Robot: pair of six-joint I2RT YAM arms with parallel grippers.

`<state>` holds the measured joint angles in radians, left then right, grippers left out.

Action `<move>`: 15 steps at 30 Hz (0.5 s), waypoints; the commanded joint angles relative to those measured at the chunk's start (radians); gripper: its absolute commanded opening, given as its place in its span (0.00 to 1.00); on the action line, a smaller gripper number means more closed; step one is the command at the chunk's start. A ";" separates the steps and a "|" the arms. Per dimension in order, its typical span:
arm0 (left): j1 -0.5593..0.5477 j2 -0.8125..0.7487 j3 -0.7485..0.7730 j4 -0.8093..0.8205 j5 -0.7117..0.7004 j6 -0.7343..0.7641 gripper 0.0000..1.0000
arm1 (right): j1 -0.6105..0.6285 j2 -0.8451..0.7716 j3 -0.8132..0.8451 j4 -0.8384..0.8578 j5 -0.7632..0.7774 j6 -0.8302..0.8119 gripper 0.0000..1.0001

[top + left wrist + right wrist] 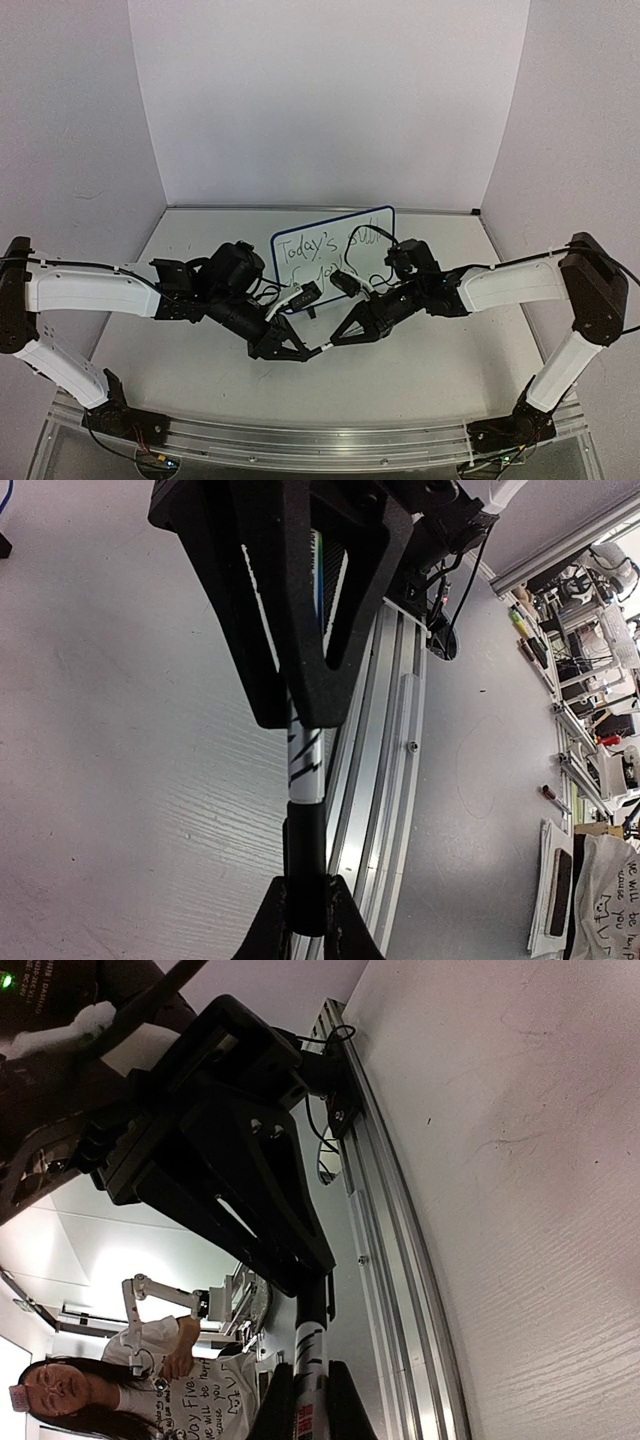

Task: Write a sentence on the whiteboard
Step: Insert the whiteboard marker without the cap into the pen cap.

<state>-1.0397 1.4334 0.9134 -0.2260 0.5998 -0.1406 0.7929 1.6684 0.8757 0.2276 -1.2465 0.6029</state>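
The whiteboard (330,224), white with a blue rim, stands tilted at the middle back of the table. The sentence (322,248) is on it in two lines of thin black handwriting. In front of it both grippers hold one marker (322,348) between them, above the table. My left gripper (308,352) is shut on the marker's black cap (305,860). My right gripper (340,338) is shut on the white barrel (312,1345). In the left wrist view my left gripper (305,912) faces the right one; in the right wrist view my right gripper (310,1412) faces the left one.
An aluminium rail (320,440) runs along the table's near edge and also shows in the left wrist view (385,740) and the right wrist view (385,1220). White walls enclose the back and sides. A person (70,1390) stands outside the workspace.
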 commanded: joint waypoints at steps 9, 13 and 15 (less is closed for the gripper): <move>-0.003 -0.008 0.091 0.372 -0.040 0.001 0.00 | 0.082 0.001 0.048 0.082 -0.014 0.005 0.00; -0.004 -0.002 0.098 0.374 -0.039 0.006 0.00 | 0.086 -0.001 0.047 0.088 -0.014 0.009 0.00; -0.004 -0.002 0.102 0.356 -0.043 0.012 0.00 | 0.085 -0.006 0.044 0.088 -0.006 0.008 0.00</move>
<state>-1.0401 1.4338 0.9134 -0.2195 0.5995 -0.1543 0.7975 1.6684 0.8772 0.2314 -1.2461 0.6071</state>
